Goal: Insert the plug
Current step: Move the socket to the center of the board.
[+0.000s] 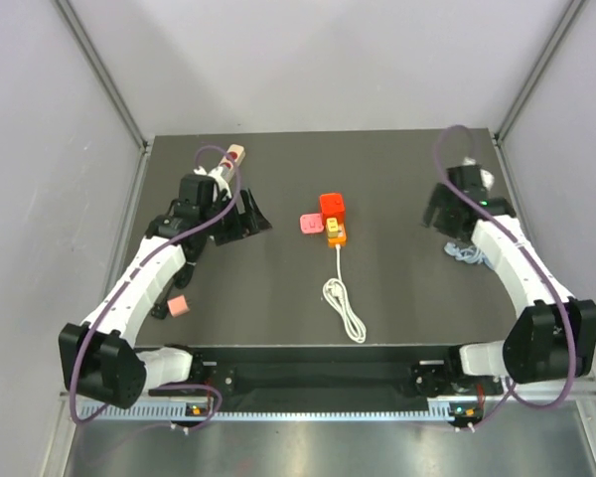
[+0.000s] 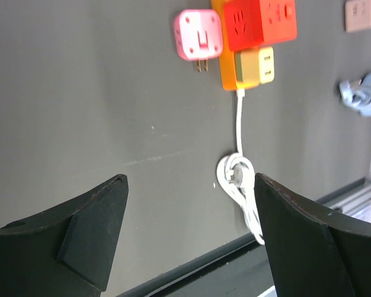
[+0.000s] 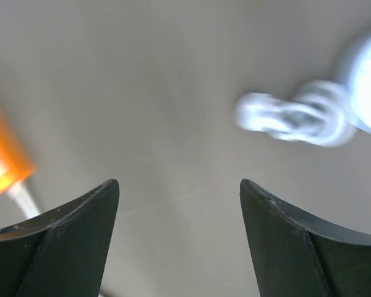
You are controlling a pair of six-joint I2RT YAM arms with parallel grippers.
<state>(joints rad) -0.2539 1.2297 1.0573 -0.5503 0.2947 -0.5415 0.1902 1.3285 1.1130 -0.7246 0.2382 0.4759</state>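
Grey walls close in a dark surface (image 1: 397,298), and near its middle lies an orange power strip (image 1: 336,238), which we take as our marker. Left of the strip, the left arm (image 1: 139,273) bends up from its base and turns inward, its jaws aimed toward the strip but well apart from it. Our wrist view shows them spread wide with nothing between. Right of the strip, the right arm (image 1: 517,263) curves inward too, its jaws likewise wide open and empty, near a pale bundled cord (image 1: 467,253). The plug (image 1: 332,205) sits on the strip's far end, touching it; whether its pins are seated we cannot tell. A pink adapter (image 1: 309,224) lies just left of the strip, and a white cable (image 1: 345,306) trails from its near end.
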